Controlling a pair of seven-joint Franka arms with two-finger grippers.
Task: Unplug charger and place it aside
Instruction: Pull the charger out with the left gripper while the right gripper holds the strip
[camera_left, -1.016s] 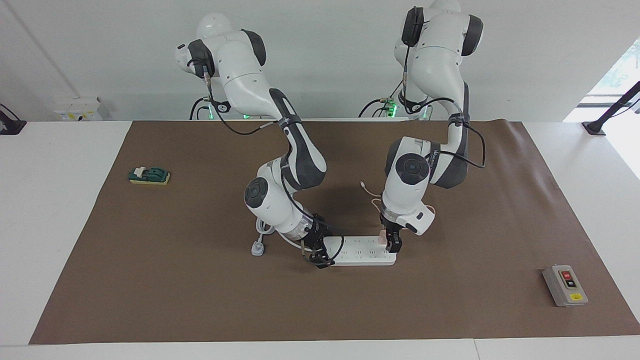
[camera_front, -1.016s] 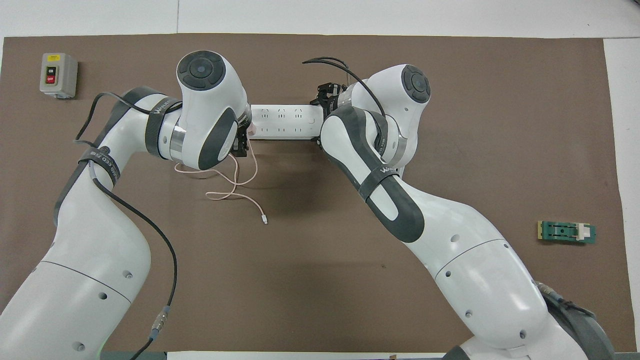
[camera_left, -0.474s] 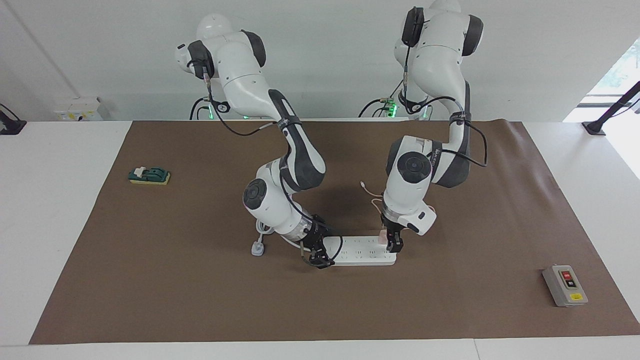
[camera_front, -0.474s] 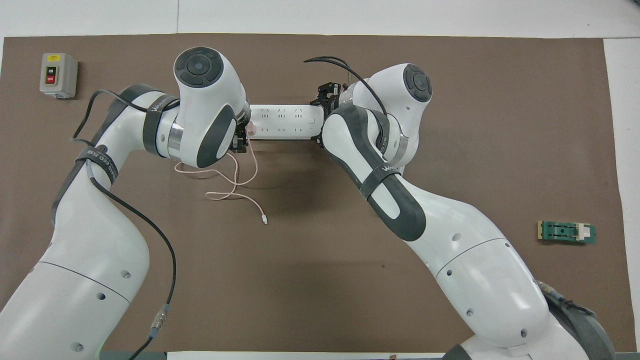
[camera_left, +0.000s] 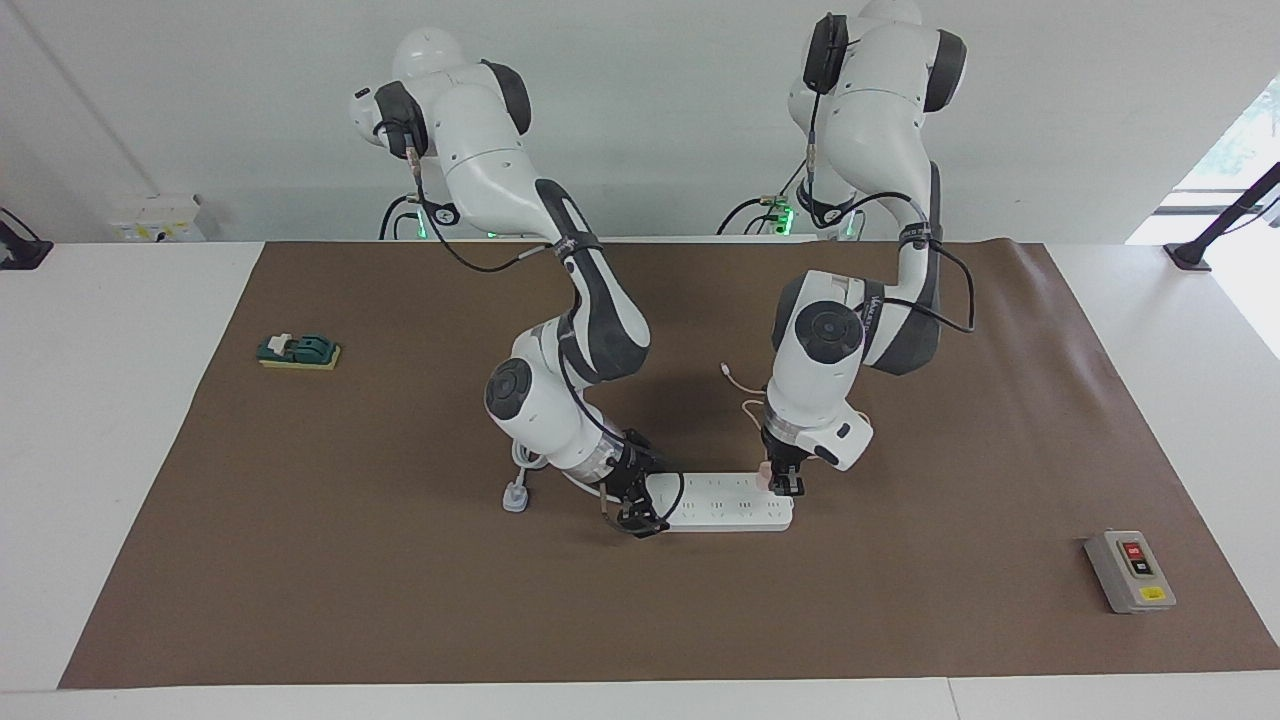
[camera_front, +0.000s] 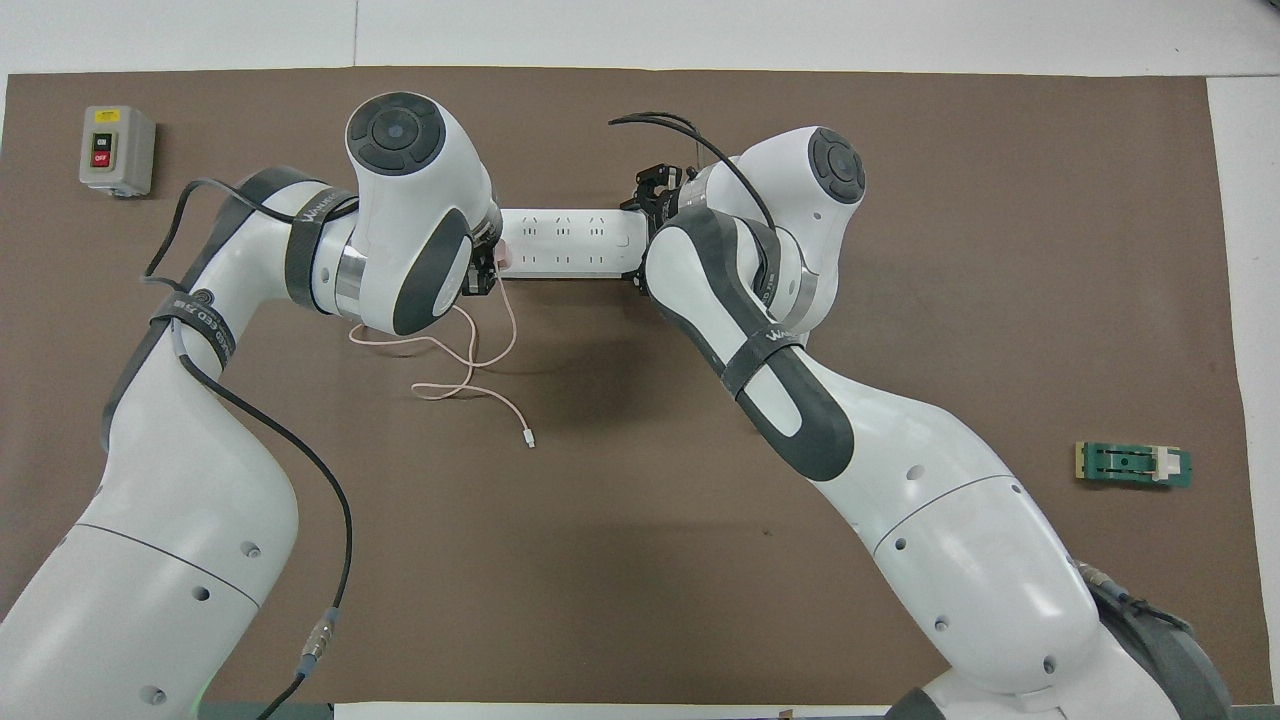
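The small pale pink charger (camera_left: 765, 474) sits at the end of the white power strip (camera_left: 722, 502) toward the left arm's end of the table. My left gripper (camera_left: 785, 483) comes straight down and is shut on the charger. In the overhead view only a pink edge of the charger (camera_front: 503, 258) shows beside the left wrist. Its thin pink cable (camera_front: 470, 360) loops on the mat nearer to the robots. My right gripper (camera_left: 636, 521) grips the strip's other end, fingers on either side of the strip (camera_front: 570, 245).
A grey box with red and black buttons (camera_left: 1130, 570) stands toward the left arm's end. A green block (camera_left: 298, 350) lies toward the right arm's end. The strip's thick white cord and plug (camera_left: 515, 497) lie beside the right gripper.
My left gripper has closed at the strip's end, still on the charger. The right gripper and the power strip have stayed in place.
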